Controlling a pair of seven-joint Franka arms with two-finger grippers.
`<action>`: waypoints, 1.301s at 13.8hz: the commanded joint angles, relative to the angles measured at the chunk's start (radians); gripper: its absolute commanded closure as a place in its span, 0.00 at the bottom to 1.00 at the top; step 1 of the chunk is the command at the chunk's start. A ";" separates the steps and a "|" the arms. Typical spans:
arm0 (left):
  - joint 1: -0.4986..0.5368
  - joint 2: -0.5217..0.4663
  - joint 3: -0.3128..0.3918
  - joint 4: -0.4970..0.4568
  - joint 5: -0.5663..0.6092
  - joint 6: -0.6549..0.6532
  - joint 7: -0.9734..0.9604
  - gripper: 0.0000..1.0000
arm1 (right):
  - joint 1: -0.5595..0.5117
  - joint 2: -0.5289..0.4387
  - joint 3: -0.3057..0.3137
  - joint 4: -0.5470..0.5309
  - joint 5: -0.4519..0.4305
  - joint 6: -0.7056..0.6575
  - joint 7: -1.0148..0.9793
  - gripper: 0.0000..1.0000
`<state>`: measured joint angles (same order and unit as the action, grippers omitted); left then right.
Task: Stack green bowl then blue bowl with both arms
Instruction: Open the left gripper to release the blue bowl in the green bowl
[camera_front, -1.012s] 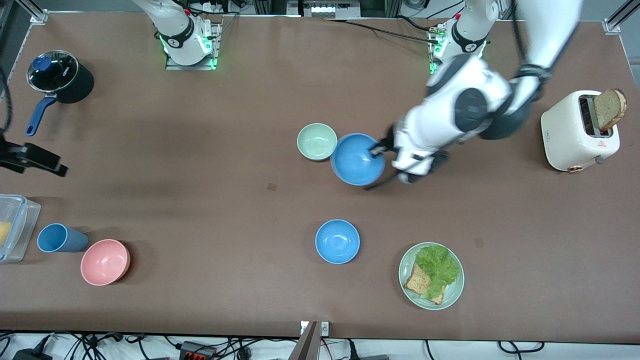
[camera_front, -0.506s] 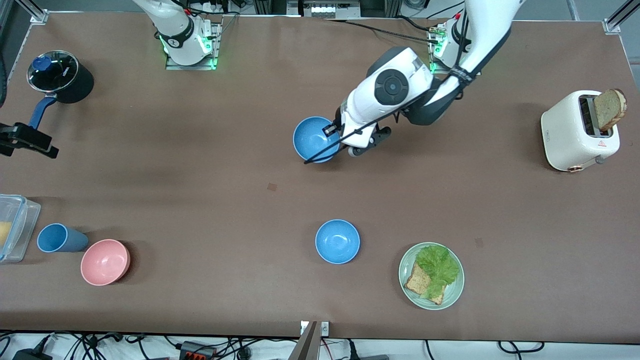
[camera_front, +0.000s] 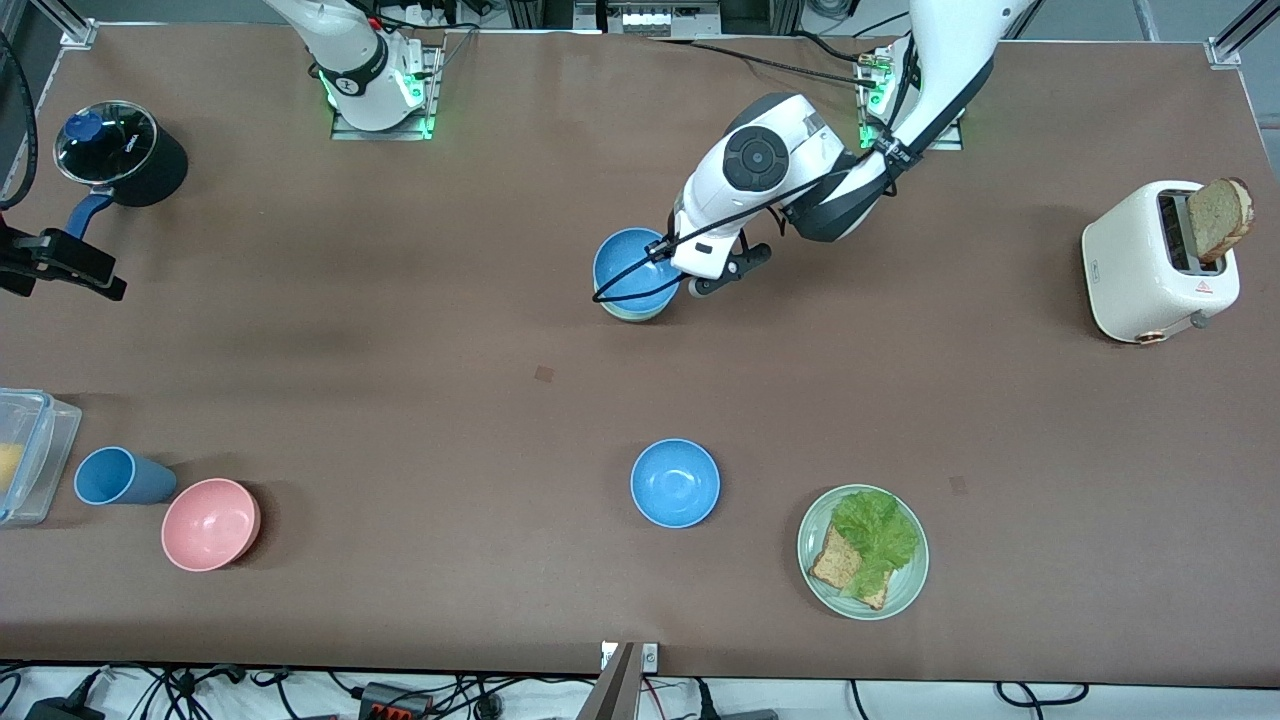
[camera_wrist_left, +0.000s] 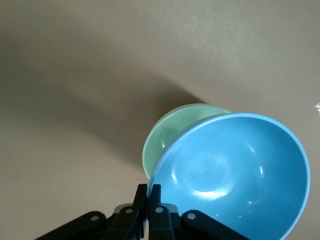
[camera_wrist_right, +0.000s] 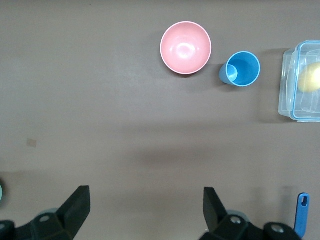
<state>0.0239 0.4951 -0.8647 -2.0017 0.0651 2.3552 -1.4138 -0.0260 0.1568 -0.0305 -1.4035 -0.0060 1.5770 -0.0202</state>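
My left gripper is shut on the rim of a sky-blue bowl and holds it tilted just above the pale green bowl, whose rim peeks out beneath. In the left wrist view my gripper pinches the blue bowl's edge with the green bowl right under it. The blue bowl does not rest in it yet. My right gripper hangs open and empty high over the right arm's end of the table, and its wrist view shows wide-apart fingers.
A second blue bowl and a green plate with lettuce and toast sit nearer the front camera. A toaster stands at the left arm's end. A pot, blue tumbler, pink bowl and clear container are at the right arm's end.
My left gripper has carried the blue bowl from beside the green bowl to over it and is lowering it toward it. My right gripper has shifted slightly.
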 joint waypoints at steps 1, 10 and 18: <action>-0.013 0.002 0.003 -0.008 0.025 0.022 -0.025 0.97 | 0.018 -0.081 -0.019 -0.110 -0.017 0.018 -0.009 0.00; -0.114 0.030 0.111 0.003 0.038 0.064 -0.047 0.85 | 0.018 -0.207 -0.019 -0.311 -0.019 0.090 -0.012 0.00; -0.035 -0.056 0.070 0.135 0.032 -0.190 -0.034 0.75 | 0.017 -0.200 -0.019 -0.285 -0.019 0.098 -0.021 0.00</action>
<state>-0.0546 0.4630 -0.7725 -1.9212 0.0756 2.2679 -1.4346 -0.0227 -0.0264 -0.0369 -1.6855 -0.0081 1.6713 -0.0229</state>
